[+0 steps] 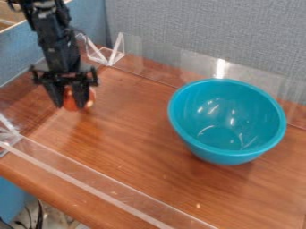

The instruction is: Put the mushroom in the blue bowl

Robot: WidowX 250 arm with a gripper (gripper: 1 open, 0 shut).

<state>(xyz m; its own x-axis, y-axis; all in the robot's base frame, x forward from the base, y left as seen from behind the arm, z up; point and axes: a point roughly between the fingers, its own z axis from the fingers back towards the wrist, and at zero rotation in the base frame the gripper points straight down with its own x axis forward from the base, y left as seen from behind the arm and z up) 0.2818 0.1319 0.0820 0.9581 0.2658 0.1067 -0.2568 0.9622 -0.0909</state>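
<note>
Gripper (73, 97) points straight down, jaws closed around mushroom (80, 100) above table (131, 143) | blue bowl (227, 120) well apart at right, bare wood between

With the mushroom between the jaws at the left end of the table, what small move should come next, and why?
Probably carry it to the right, toward the blue bowl. The gripper points down with its jaws closed around the mushroom, which looks just clear of the wood table. The bowl sits well off to the right, open and empty, so a bit more height to clear its rim seems wise.
</note>
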